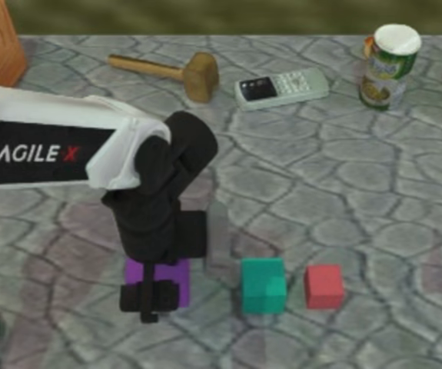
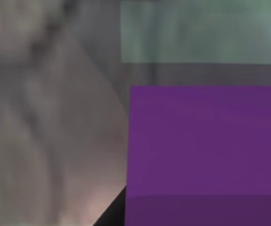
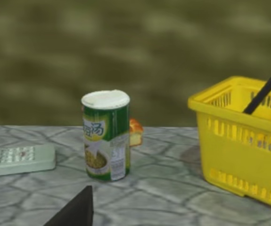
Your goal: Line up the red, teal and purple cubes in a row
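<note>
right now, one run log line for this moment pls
left gripper: on purple cube, leftmost | teal cube: middle | red cube: right | right arm: out of top view

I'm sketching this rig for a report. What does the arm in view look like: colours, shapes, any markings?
The left arm has a white casing with a black side panel lettered AGILE X, white letters with a red X. Its wrist and the left gripper are matte black and blocky, with short squared fingers. No cables show. The right arm is outside the top view.

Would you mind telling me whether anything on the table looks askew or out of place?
Nothing stands out. The purple cube, teal cube and red cube sit flat in a row, with the left claw over the purple one.
</note>
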Robot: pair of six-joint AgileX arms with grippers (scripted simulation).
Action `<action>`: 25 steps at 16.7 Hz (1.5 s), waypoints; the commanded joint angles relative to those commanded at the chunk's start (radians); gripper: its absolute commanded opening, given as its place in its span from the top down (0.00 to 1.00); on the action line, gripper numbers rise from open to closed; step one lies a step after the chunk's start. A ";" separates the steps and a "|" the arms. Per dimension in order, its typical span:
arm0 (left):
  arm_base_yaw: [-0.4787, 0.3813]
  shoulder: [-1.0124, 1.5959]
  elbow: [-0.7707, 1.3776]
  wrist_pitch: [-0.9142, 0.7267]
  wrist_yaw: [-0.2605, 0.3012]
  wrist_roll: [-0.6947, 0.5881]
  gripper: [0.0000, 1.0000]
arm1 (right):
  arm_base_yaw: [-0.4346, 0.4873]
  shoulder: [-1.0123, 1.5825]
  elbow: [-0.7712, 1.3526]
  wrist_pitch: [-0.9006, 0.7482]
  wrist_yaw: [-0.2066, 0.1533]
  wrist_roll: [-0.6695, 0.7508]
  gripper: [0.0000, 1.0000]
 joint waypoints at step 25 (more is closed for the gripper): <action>0.019 -0.098 0.154 -0.255 -0.001 -0.001 0.00 | 0.000 0.000 0.000 0.000 0.000 0.000 0.00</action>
